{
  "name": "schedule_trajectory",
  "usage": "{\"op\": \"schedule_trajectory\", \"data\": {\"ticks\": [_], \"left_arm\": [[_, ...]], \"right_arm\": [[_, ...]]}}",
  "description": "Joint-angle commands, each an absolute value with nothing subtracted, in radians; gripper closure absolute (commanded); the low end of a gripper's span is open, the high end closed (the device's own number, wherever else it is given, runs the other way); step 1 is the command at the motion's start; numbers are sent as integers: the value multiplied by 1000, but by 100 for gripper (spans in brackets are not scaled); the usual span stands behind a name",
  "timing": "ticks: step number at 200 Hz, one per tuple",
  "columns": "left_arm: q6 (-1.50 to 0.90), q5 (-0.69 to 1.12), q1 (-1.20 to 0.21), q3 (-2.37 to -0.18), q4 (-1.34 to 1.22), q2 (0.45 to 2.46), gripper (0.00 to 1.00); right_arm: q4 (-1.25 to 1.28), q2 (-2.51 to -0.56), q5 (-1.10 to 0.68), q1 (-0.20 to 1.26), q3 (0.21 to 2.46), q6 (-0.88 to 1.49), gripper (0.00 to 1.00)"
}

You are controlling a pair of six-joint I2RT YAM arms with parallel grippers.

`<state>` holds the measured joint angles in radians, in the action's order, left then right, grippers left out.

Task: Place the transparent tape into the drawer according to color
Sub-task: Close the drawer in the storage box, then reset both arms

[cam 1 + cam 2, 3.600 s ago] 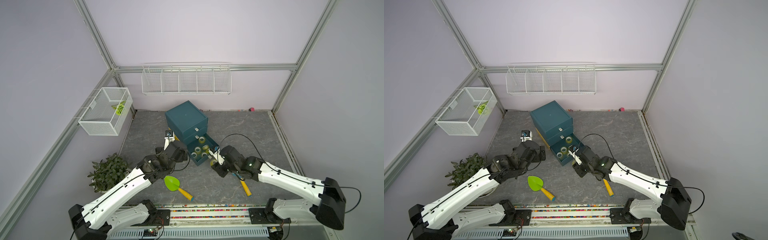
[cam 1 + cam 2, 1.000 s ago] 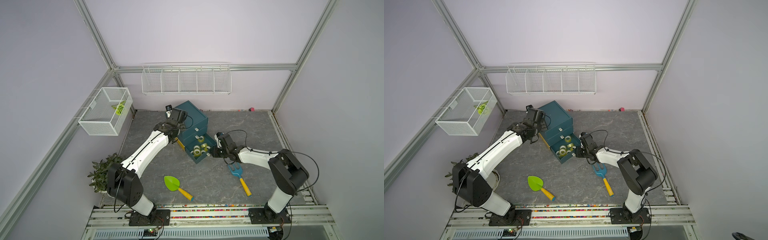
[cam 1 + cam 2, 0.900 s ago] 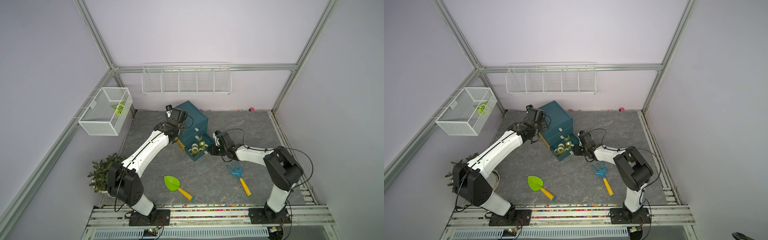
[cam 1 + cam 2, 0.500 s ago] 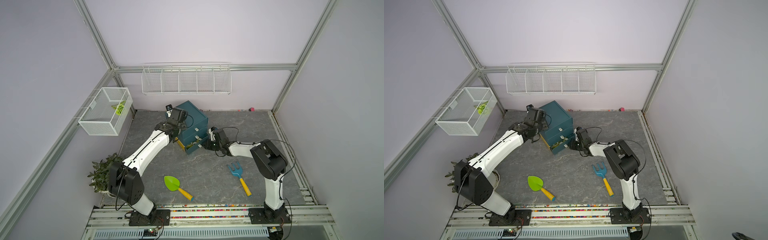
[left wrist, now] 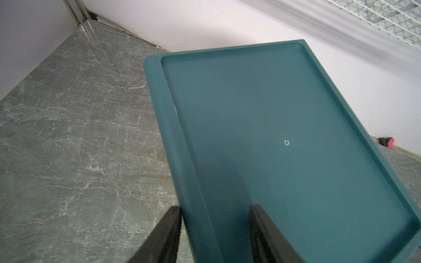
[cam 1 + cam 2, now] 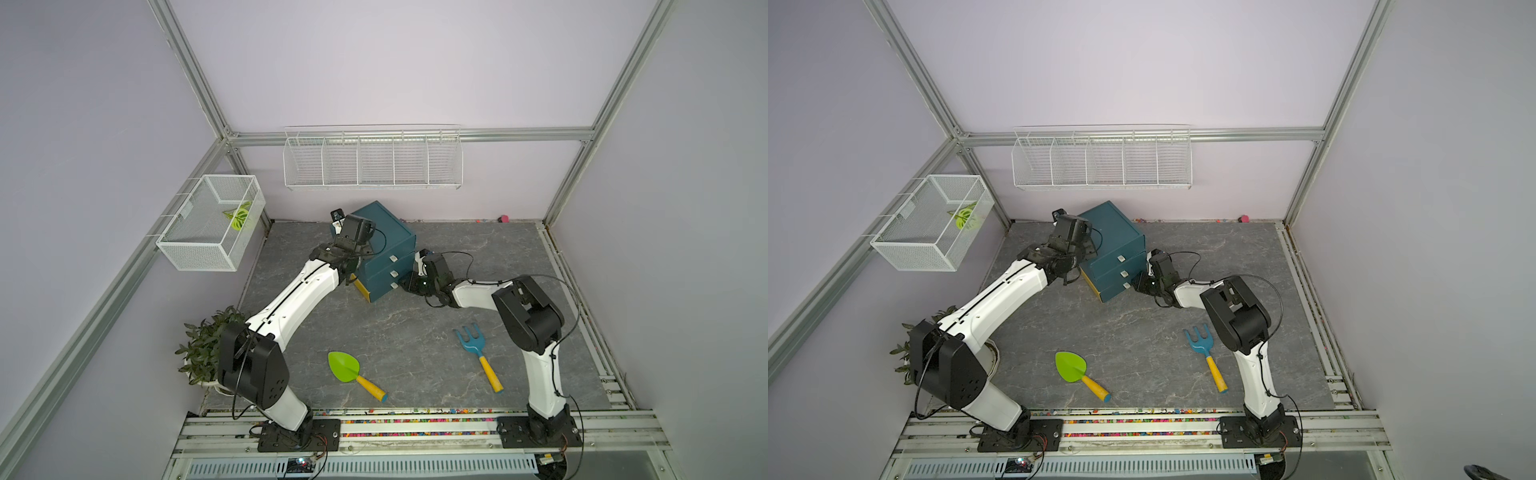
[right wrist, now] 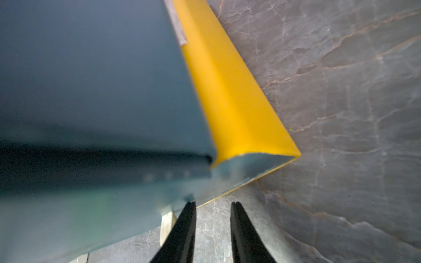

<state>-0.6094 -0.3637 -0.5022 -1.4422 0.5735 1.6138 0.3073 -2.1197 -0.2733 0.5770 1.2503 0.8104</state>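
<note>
The teal drawer cabinet (image 6: 388, 232) (image 6: 1117, 230) stands at the back of the grey floor, all three drawers pushed in, white handles (image 6: 393, 273) showing. The transparent tape is hidden; none shows in any view. My left gripper (image 6: 353, 249) (image 5: 215, 206) is partly open astride the cabinet's top rim (image 5: 173, 141), one finger outside the wall and one on the recessed top. My right gripper (image 6: 405, 284) (image 7: 213, 202) sits low at the bottom drawer's front (image 7: 79, 205), open a little with only floor between its fingers. One fingertip (image 7: 190, 207) touches the drawer beside its handle (image 7: 167, 222).
A green toy shovel (image 6: 344, 365) and a blue toy rake (image 6: 471, 340) lie on the floor in front. A potted plant (image 6: 205, 345) stands front left. A wire basket (image 6: 212, 224) and a wire shelf (image 6: 372, 158) hang on the walls. The cabinet has a yellow base (image 7: 227, 91).
The bottom drawer, open with tape rolls showing a second ago, has slid shut as my right gripper moved in against it. My left gripper stayed on the cabinet.
</note>
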Motion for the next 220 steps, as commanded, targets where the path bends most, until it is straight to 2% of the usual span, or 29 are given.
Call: {"op": "schedule_trajectory", "data": {"ticks": [1,21,55,86,113,162,196,220], "left_arm": [[-591,-301,-502,-1419,727,1672,46],[-587,-314,-502,-1443,741,1643,41],[-575,-314,-502,-1472,739,1556,15],[-556,-295,-503,-1435,731,1434,0],[-543,-280,-503,-1293,683,1265,0],[-514,-430,-502,-964,566,930,0],[-411,-463,-502,-817,468,886,0],[-364,-636,-495,-791,422,934,0]], "right_arm": [[400,-2098,-282,575,1236,810,61],[402,-2038,-269,575,1183,800,54],[381,-1906,-250,575,1084,783,46],[352,-1746,-226,575,965,777,42],[302,-1592,-195,577,851,766,40],[173,-1313,-62,583,683,697,34],[157,-1225,28,584,628,690,24],[138,-1184,59,584,629,657,21]]}}
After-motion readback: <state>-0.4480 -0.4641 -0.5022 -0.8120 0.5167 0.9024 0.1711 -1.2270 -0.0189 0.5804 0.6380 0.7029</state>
